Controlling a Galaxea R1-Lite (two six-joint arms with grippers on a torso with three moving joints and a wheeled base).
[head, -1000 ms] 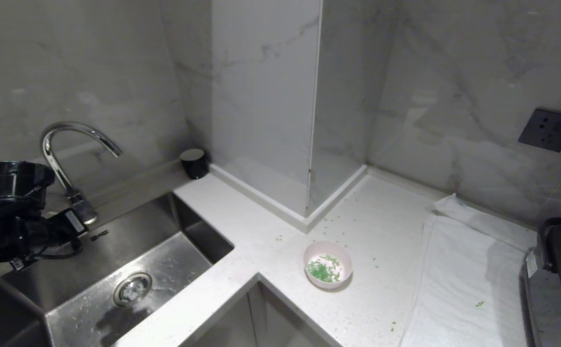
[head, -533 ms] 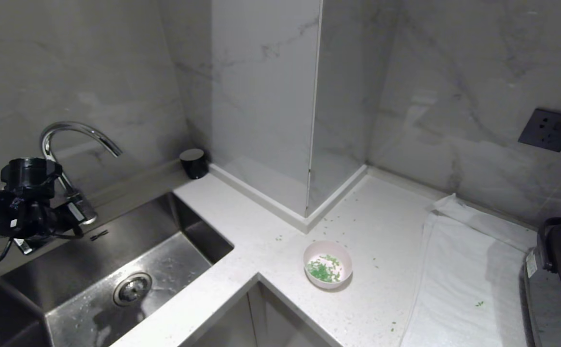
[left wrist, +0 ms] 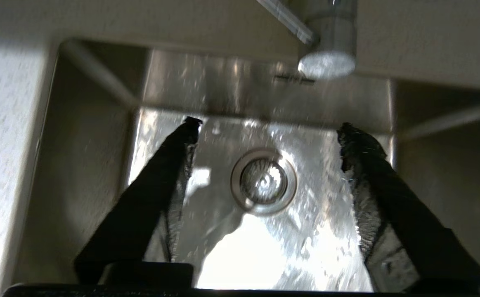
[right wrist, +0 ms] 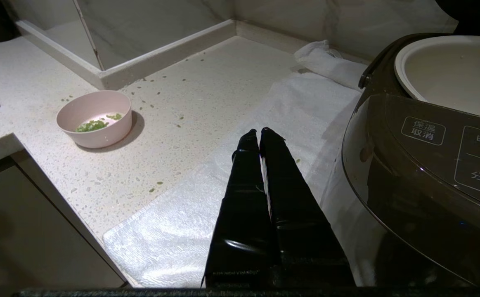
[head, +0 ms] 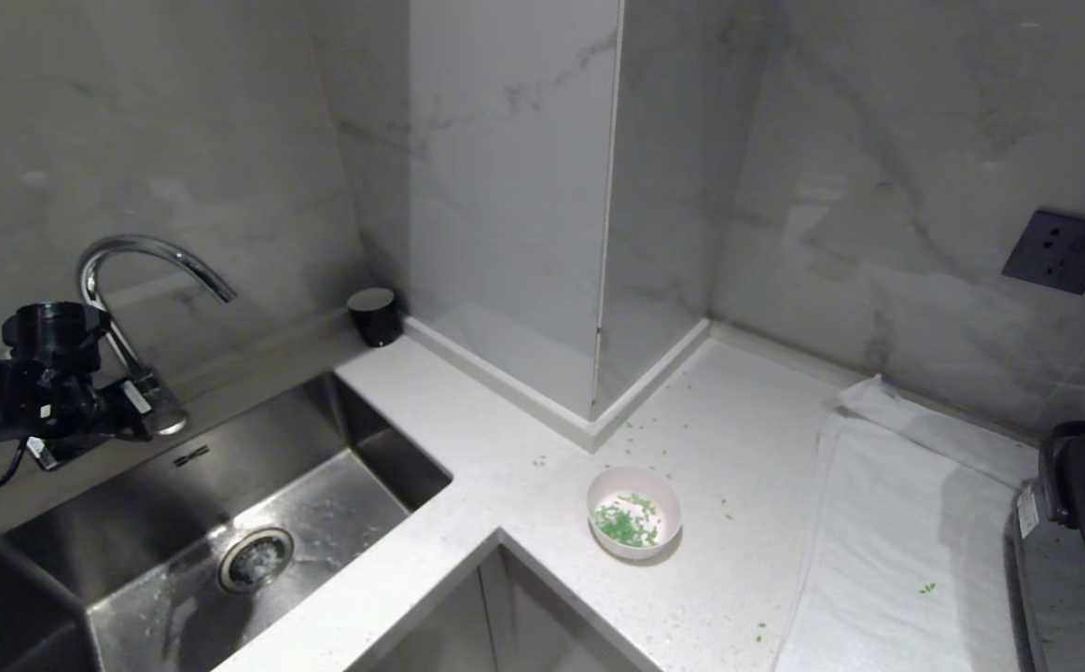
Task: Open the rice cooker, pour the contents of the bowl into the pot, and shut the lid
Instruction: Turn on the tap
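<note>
Marble walls are wrapping a pale speckled surface [head: 467, 420]. At far left, the left gripper [left wrist: 264, 128] is hanging over the steel sink [head: 66, 560], beside the tap [head: 146, 257], with its fingers [left wrist: 161, 173] standing wide and holding nothing.

Mid-surface, the bowl [head: 634, 512] is sitting upright, well apart from both arms, with the green contents [head: 626, 525] lying thin on its floor and more bits scattered around it. It is looking light, stiff and smooth, probably plastic, so a pinch on the rim nearest the arm seems best, kept level because the loose bits would be spilling at any tilt.

Right of it, a white cloth [head: 887, 523] is lying flat; the right gripper [right wrist: 259, 131] is hovering above it, fingers pressed together and empty.

At far right, the cooker [right wrist: 421, 173] is standing with its lid up out of view and the pot [right wrist: 450, 74] showing bare, ready for pouring.
</note>
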